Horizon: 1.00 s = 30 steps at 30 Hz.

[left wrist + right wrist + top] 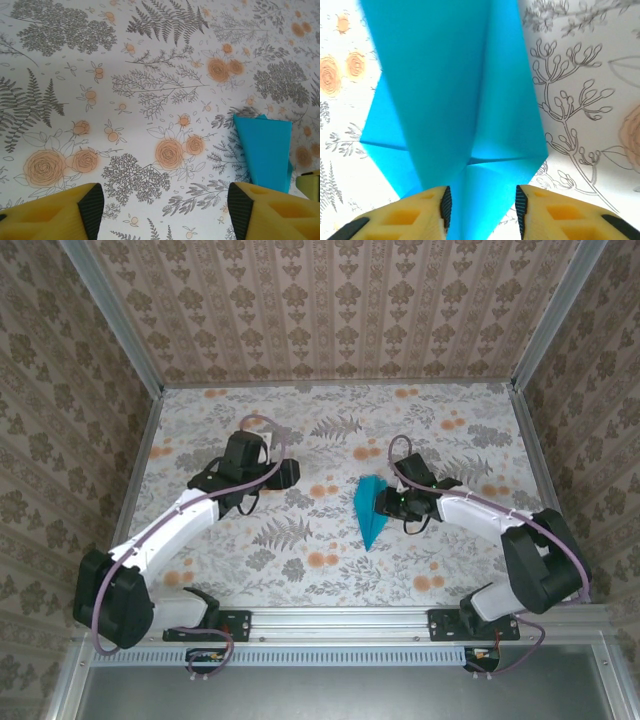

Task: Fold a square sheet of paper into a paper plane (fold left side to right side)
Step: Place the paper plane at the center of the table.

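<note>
The paper plane, a narrow turquoise dart with layered creases, lies on the patterned tabletop, right of centre, its point toward the near edge. The right gripper sits at the plane's right side; in the right wrist view its jaws stand apart on either side of the central fold, with paper between them but neither pad visibly pressing it, so the gripper is judged open rather than holding. The left gripper has its jaws spread wide with nothing between them, over bare tabletop well to the left of the plane. By judgement the plane is very light, thin and limp; it is likely to skid on the smooth tabletop, its creases may spring open, and a hard pinch would crumple it. The best hold is probably a gentle one on the layered central spine, where the paper is thickest.
</note>
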Each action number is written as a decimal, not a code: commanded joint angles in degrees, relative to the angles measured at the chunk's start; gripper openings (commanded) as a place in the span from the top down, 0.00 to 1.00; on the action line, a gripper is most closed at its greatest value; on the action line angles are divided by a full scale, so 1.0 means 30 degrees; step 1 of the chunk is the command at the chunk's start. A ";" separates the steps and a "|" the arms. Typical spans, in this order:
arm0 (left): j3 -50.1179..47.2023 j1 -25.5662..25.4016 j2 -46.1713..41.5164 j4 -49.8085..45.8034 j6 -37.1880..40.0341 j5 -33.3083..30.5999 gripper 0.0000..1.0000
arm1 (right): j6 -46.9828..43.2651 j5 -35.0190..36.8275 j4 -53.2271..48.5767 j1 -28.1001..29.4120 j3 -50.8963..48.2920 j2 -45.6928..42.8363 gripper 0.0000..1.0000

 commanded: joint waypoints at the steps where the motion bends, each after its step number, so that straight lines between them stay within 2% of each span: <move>1: -0.0336 0.0418 -0.0893 0.0319 0.0363 -0.0153 0.26 | -0.0838 0.1629 -0.3269 0.0879 0.1669 -0.0982 0.53; 5: -0.1117 0.1036 -0.1800 0.1435 0.0042 -0.0028 0.11 | -0.0631 0.2641 -0.5190 0.2046 0.2873 -0.0985 0.44; 9: -0.1959 0.1979 -0.2877 0.2234 -0.0317 -0.0030 0.00 | -0.0194 0.3124 -0.5667 0.2963 0.3054 -0.0985 0.30; 12: -0.2457 0.2491 -0.3455 0.2339 -0.0461 0.0177 0.00 | 0.0185 0.3204 -0.5629 0.3397 0.2971 -0.0686 0.25; 21: -0.3088 0.3370 -0.3947 0.2238 -0.0695 0.0905 0.00 | 0.0443 0.2912 -0.4763 0.4111 0.3502 0.1964 0.28; 30: -0.3173 0.3667 -0.3920 0.2210 -0.0725 0.1186 0.00 | 0.0368 0.2981 -0.4277 0.4170 0.4141 0.3711 0.39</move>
